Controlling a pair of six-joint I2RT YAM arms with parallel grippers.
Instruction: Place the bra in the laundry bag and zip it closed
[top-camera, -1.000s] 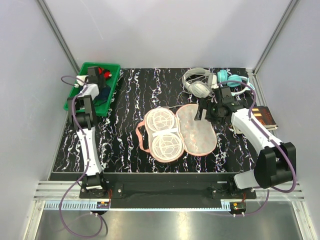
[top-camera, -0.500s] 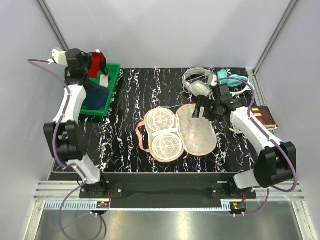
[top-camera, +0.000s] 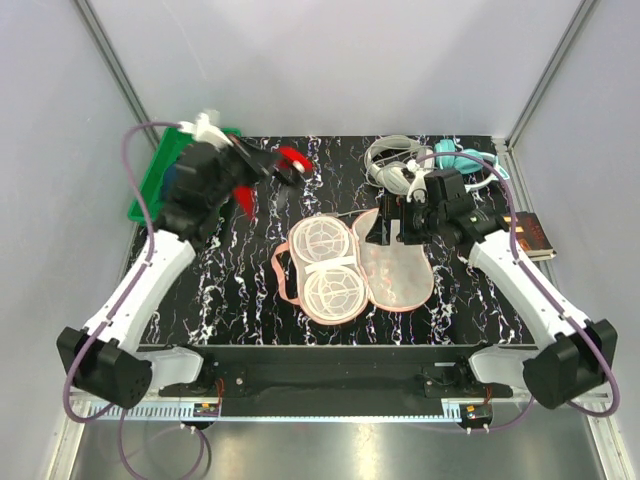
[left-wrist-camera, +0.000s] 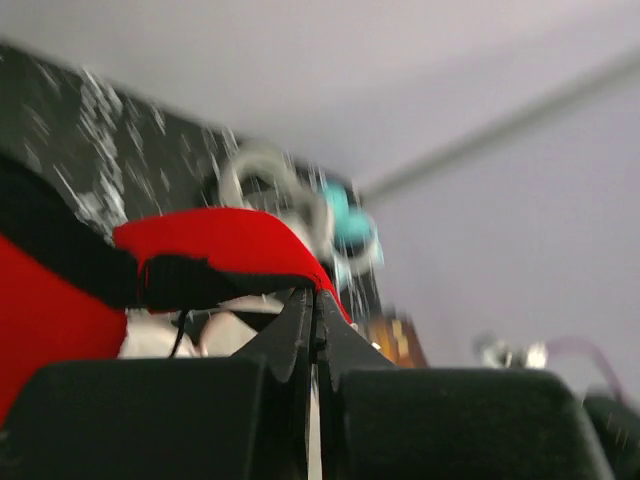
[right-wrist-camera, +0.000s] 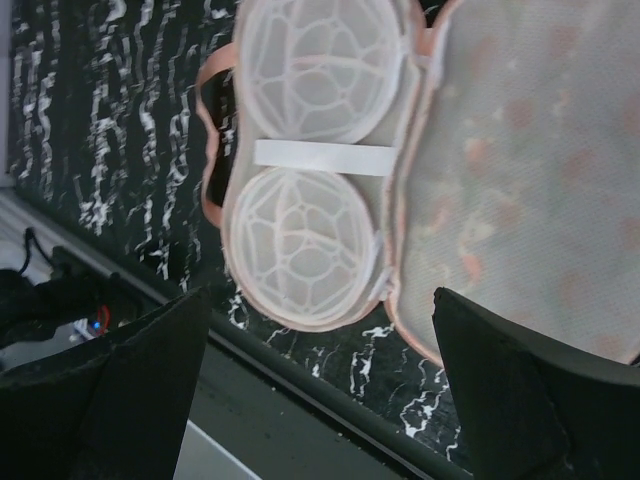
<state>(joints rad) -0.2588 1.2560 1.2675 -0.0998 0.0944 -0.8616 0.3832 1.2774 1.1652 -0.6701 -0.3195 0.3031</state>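
Note:
The bright red bra (top-camera: 291, 158) hangs in the air over the mat's back left, with my left gripper (top-camera: 262, 170) shut on it. In the left wrist view the red cup and its dark edge (left-wrist-camera: 215, 240) sit just past the closed jaws of the left gripper (left-wrist-camera: 313, 300). The laundry bag (top-camera: 350, 262) lies open in the middle of the mat, with white mesh domes on the left and the peach lid on the right. My right gripper (top-camera: 385, 226) hovers open over the bag's upper edge. From the right wrist, the bag (right-wrist-camera: 305, 240) shows between the spread jaws of the right gripper (right-wrist-camera: 320, 296).
A green tray (top-camera: 148, 185) sits at the back left, partly hidden by the left arm. White headphones (top-camera: 392, 160) and teal headphones (top-camera: 462, 158) lie at the back right. A book (top-camera: 530, 232) rests by the right edge. The bag's pink strap loop (top-camera: 282, 275) lies left of it.
My left arm has lifted the bra out of the green tray and swung it right, toward the bag. My right gripper has shifted left over the bag's upper edge, still open.

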